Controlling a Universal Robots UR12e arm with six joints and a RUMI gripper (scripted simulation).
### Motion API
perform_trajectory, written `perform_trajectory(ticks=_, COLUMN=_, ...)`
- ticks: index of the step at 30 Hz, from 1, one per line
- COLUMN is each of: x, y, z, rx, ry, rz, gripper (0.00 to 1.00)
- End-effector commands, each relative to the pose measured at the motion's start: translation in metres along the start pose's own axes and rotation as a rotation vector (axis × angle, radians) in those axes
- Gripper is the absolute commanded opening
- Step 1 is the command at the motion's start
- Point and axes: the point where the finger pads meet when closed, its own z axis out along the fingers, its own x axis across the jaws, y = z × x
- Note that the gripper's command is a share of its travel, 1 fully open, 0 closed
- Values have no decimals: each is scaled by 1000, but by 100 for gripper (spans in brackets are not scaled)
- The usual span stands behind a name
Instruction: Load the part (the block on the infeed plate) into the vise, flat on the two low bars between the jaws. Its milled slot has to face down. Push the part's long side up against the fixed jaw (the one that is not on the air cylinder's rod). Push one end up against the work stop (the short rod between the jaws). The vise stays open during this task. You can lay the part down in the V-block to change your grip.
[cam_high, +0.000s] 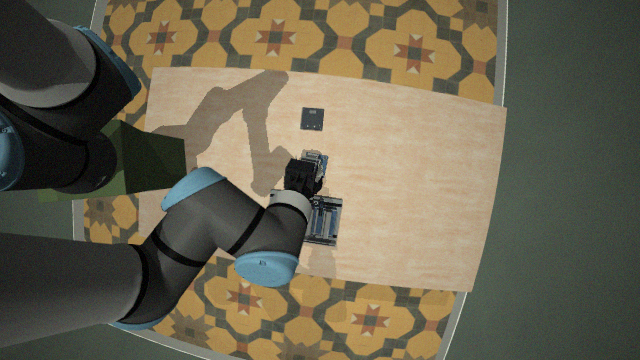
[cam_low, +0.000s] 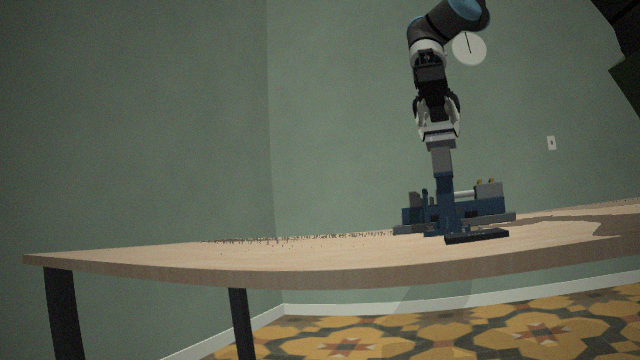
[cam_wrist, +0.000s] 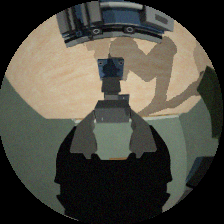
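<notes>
My gripper (cam_low: 439, 134) is shut on the grey part (cam_low: 442, 160) and holds it upright, long axis vertical, by its upper end. The part hangs straight over the blue V-block (cam_low: 444, 202); its lower end is at the V-block's top, and I cannot tell if they touch. In the wrist view the part (cam_wrist: 112, 100) runs from my fingers toward the V-block (cam_wrist: 111, 67). I cannot see the milled slot. The open vise (cam_high: 325, 220) stands just beyond the V-block, partly under my wrist; it also shows in the side view (cam_low: 475, 202) and the wrist view (cam_wrist: 112, 20).
The dark infeed plate (cam_high: 312, 119) lies bare on the wooden table (cam_high: 400, 190), a short way from the V-block; it also shows in the side view (cam_low: 476, 235). My arm's elbow (cam_high: 210, 230) hangs over the table's near edge.
</notes>
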Motion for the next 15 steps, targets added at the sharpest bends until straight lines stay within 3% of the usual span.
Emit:
perform_trajectory(ticks=1, x=0, y=1, z=0, rx=76, ry=-2, rz=1, gripper=0)
perform_trajectory(ticks=3, x=0, y=1, z=0, rx=76, ry=-2, rz=1, gripper=0)
perform_trajectory(ticks=15, x=0, y=2, z=0, rx=250, ry=-1, rz=1, gripper=0)
